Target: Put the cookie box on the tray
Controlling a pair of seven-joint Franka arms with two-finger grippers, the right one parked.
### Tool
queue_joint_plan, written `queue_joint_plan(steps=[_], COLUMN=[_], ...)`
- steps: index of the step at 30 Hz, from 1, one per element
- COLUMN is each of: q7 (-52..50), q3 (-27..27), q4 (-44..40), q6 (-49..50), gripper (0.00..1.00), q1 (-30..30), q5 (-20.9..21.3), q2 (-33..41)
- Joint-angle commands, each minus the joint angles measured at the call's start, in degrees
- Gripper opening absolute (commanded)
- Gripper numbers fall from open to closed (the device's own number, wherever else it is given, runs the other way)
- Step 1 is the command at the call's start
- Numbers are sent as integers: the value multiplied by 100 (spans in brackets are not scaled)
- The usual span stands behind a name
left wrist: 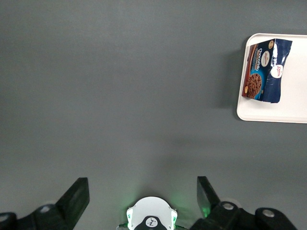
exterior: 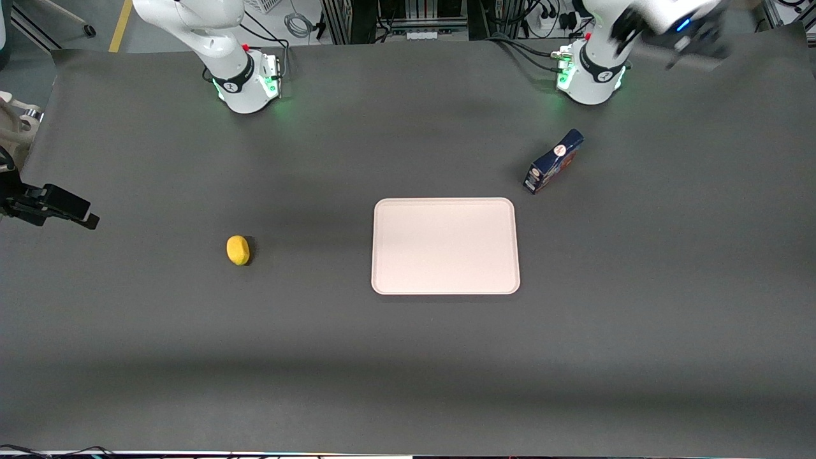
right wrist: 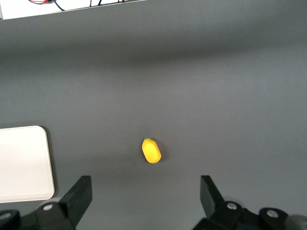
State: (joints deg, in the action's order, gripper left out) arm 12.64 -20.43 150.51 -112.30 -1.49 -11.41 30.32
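Nothing of the task was done at this moment, by the front view. There your cookie box (exterior: 553, 161) stood on the bench (exterior: 408, 357), off the tray (exterior: 445, 246), near the tray corner that lies farthest from the front camera toward the working arm's end, with a clear strip of bench between them. In the left wrist view the cookie box (left wrist: 266, 70) overlapped the tray (left wrist: 273, 112), but the front view showed it off the tray; the two views disagreed. In the front view the tray itself carried nothing.

Your pincer (exterior: 688, 38) hung high above the bench near the left arm's base, well apart from the box and farther from the front camera than it. Its fingers (left wrist: 74, 196) stood wide apart in the wrist view, holding nothing.

Left for you, going by the front view: the whole job. You'd have needed to bring the pincer down over the box, close across its narrow sides, lift, carry the short way to the tray and set it inside the rim. The box stood tilted at an angle to the tray edges, so I'd guess the wrist needed turning to match.

A yellow lemon-like object (exterior: 238, 249) lay toward the parked arm's end, well apart from the tray, not part of this
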Motion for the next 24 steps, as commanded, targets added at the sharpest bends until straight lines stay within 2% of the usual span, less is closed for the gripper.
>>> queue_joint_plan(steps=[1, 5, 10, 24], q7=[81, 72, 46, 90], q3=[-347, -611, -760, -839], q4=[215, 294, 417, 971], q6=[-880, -1346, -1865, -3500], gripper=[100, 100, 100, 100], q1=[70, 70, 78, 78], q5=[-177, -344, -362, -353], q2=[-562, -852, -1151, -2074])
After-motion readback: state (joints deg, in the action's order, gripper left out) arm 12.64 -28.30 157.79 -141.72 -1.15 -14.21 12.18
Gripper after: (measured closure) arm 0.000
